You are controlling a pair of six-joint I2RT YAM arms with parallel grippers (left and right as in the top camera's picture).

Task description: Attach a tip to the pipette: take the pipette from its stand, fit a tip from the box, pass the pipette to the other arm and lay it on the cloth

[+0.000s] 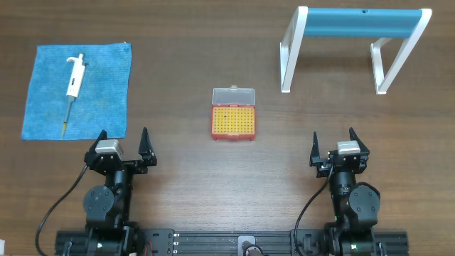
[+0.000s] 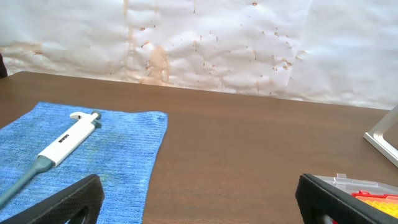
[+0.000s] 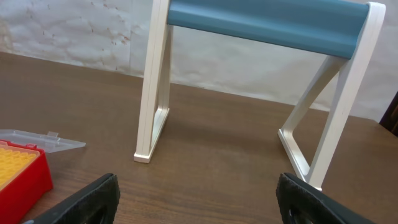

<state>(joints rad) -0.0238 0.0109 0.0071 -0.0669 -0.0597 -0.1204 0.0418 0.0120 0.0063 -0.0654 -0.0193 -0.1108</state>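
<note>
The pipette [image 1: 73, 78] lies flat on the blue cloth [image 1: 106, 92], near the far left corner of the tabletop [image 1: 213, 185]. It has a white body with a white thumb button at the far end. Below the body there is a grey shaft, and at its near end a thin yellowish tip. The whole pipette is inside the borders of the cloth, a little tilted, and it touches nothing else.

The tip box [image 1: 233, 124] is red, full of yellow tips, and its clear lid is folded open toward the far edge. It stands in the middle of the tabletop. The stand [image 1: 355, 21], with white legs and a blue bar, is near the far right corner and carries nothing.

In the left wrist view the lower end of the pipette is cut off, so the tip cannot be seen there, and one finger covers part of the tip box. In the right wrist view the box is cut at the border. The tip is too thin to show how it sits on the shaft.

Both arms are folded back at the near edge. The left end effector [image 1: 123, 135] and the right end effector [image 1: 333, 135] point toward the far edge. Both have their fingers spread wide and hold nothing.
</note>
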